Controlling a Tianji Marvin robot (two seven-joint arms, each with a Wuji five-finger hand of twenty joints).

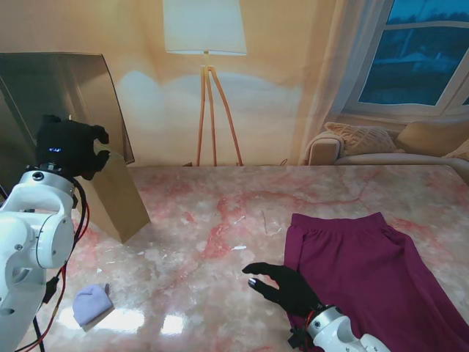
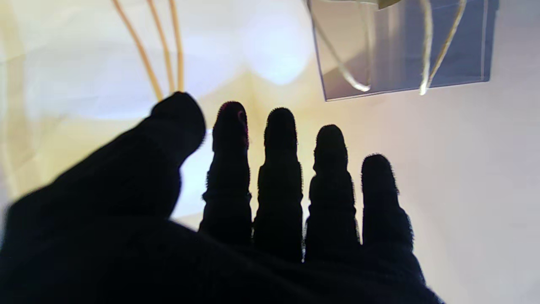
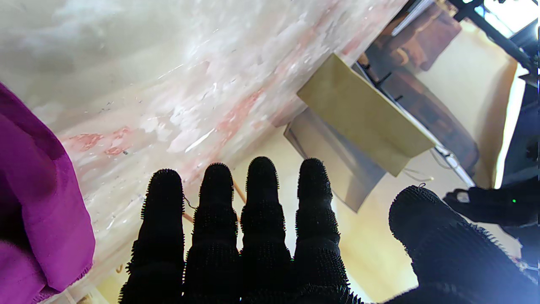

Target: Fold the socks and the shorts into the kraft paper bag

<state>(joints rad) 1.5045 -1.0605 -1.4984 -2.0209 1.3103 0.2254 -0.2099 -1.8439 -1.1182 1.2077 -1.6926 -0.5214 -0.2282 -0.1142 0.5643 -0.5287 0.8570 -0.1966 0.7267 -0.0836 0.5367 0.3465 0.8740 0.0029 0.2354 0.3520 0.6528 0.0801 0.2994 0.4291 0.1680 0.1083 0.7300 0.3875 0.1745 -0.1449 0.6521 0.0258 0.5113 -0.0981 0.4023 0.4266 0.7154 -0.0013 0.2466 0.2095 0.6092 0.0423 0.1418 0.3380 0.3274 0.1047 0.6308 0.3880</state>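
Pink-veined marble makes up the surface [image 1: 220, 220] before us, with a floor lamp [image 1: 207, 88] and a sofa [image 1: 381, 143] behind it. Largest of our things are the magenta shorts [image 1: 366, 271], spread flat on our right, their long axis running away from us. Next comes the kraft paper bag [image 1: 69, 139], standing tilted at the far left. Smallest is a pale folded piece [image 1: 93, 304] near us on the left, probably the socks, though it is too small to be sure.

Our right hand [image 1: 286, 287] hovers released, fingers spread, gripping nothing, just beside the near left edge of the shorts; it is clearly the nearer hand, and the cloth lies to its right. Our left hand [image 1: 69, 147] is raised by the bag's mouth, fingers apart, empty.

Only the right wrist view shows the shorts' hem close against the little finger [image 3: 162, 219], with the bag far across. Our left wrist view shows only the bag's cord handles [image 2: 350, 63], no cloth.
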